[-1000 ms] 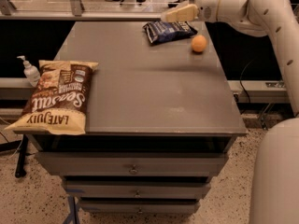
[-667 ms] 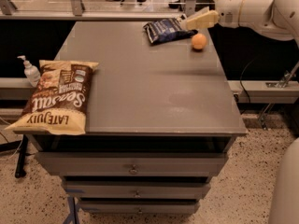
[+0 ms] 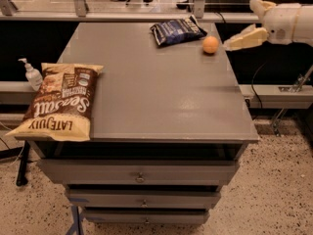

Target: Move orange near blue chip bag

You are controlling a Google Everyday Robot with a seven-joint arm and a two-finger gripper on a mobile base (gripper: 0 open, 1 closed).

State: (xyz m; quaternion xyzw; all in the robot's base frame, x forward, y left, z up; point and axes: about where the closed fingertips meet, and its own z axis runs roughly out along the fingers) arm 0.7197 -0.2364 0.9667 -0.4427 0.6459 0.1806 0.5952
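Note:
The orange [image 3: 210, 44] sits on the grey table [image 3: 156, 97] near its far right edge. It is just right of the dark blue chip bag [image 3: 177, 31], which lies flat at the far edge; a small gap separates them. My gripper [image 3: 240, 25] hangs beyond the table's right edge, to the right of the orange and apart from it. It is open and holds nothing, with one cream finger [image 3: 244, 37] pointing towards the orange.
A large brown-and-yellow Late July chip bag [image 3: 57, 102] lies at the table's front left corner. A hand sanitizer bottle [image 3: 32, 74] stands on a ledge to the left. Drawers [image 3: 140, 173] are below the tabletop, and a rail and glass partition behind.
My gripper has drawn back to the right, from over the bag and orange to beyond the table's edge. The orange and the blue bag have stayed where they were.

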